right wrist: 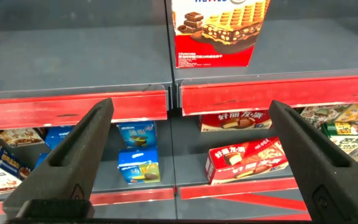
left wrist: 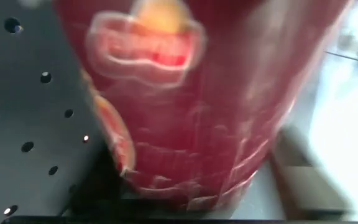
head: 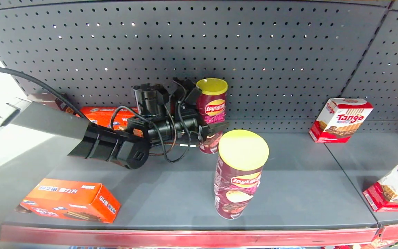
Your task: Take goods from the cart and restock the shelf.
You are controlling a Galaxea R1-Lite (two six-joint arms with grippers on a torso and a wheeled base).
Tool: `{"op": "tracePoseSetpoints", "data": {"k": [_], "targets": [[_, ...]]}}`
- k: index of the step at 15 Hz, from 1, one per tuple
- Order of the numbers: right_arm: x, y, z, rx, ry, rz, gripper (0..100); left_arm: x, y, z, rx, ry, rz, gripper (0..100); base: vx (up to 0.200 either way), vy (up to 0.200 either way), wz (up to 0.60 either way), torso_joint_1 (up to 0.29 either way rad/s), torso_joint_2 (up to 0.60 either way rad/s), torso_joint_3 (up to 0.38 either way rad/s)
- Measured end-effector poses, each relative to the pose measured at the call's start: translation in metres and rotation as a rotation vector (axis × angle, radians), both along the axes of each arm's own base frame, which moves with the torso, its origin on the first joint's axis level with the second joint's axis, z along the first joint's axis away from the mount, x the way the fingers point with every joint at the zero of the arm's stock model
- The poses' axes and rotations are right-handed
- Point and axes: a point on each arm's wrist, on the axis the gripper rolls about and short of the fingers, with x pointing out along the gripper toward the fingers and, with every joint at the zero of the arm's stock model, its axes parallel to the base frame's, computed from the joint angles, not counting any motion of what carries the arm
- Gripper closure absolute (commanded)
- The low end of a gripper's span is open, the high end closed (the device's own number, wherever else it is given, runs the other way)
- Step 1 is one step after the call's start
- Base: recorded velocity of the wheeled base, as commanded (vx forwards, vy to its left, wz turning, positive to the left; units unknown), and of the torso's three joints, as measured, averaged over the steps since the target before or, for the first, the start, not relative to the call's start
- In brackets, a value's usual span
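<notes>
A maroon chips can (head: pixel 212 103) with a yellow lid stands upright at the back of the grey shelf (head: pixel 299 186), close to the pegboard. My left gripper (head: pixel 212 133) comes in from the left and is open around its lower half. In the left wrist view the same chips can (left wrist: pixel 191 106) sits very close, with one dark finger (left wrist: pixel 306 183) beside it. A second identical can (head: pixel 240 173) stands free nearer the front edge. My right gripper (right wrist: pixel 191 162) is open and holds nothing, facing a wafer box (right wrist: pixel 219 31) and lower shelf rows.
An orange box (head: pixel 71 200) lies at the front left and another orange box (head: pixel 107 116) at the back left. Red-and-white wafer boxes stand at the back right (head: pixel 340 119) and front right (head: pixel 397 190). Bare shelf lies between the front can and these boxes.
</notes>
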Motion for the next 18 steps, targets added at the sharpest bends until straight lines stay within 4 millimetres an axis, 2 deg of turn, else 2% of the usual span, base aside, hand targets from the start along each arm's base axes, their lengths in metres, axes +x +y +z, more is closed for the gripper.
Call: {"op": "tracePoseSetpoints", "data": {"k": [3, 7, 14, 18], "targets": [[0.000, 0.000, 0.000, 0.000, 0.000, 0.000, 0, 0.000, 0.003, 0.000, 0.004, 0.009, 0.009, 0, 0.000, 0.000, 0.00, 0.000, 0.00, 0.000], [0.000, 0.000, 0.000, 0.000, 0.001, -0.001, 0, -0.011, 0.013, 0.012, -0.001, 0.002, 0.020, 0, 0.000, 0.000, 0.00, 0.000, 0.00, 0.000], [0.000, 0.000, 0.000, 0.000, 0.002, 0.000, 0, -0.070, 0.050, 0.014, 0.039, 0.087, 0.049, 0, 0.000, 0.000, 0.00, 0.000, 0.00, 0.000], [0.000, 0.000, 0.000, 0.000, 0.001, 0.000, 0, -0.095, 0.072, 0.020, 0.097, 0.163, 0.266, 0, 0.000, 0.000, 0.00, 0.000, 0.00, 0.000]]}}
